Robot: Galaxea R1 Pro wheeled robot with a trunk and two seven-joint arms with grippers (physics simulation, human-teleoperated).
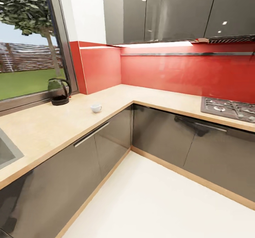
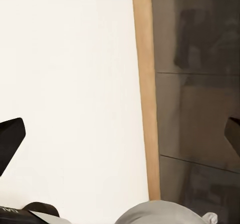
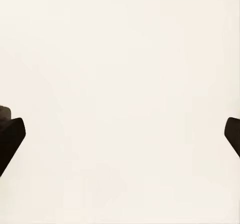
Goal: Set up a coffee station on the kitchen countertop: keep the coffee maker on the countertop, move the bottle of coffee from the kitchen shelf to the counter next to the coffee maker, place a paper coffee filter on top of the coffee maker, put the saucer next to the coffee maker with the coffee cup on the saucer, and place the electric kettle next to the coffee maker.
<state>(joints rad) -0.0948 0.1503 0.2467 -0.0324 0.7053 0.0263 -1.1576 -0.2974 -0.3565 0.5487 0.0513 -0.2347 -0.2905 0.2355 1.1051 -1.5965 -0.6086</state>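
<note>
L-shaped bench (image 1: 46, 125) carrying the electric kettle (image 1: 59, 91) by the window, the coffee cup (image 1: 95, 108) nearer the corner. Left gripper (image 2: 120, 134) and right gripper (image 3: 120, 134) hang spread apart, empty, over floor. Judged step: approach squarely, stopping within reach of both items.

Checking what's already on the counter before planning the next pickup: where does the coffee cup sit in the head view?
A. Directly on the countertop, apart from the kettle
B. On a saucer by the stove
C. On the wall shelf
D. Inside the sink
A: the coffee cup stands on the bare kitchen countertop, apart from the electric kettle by the window.
</note>
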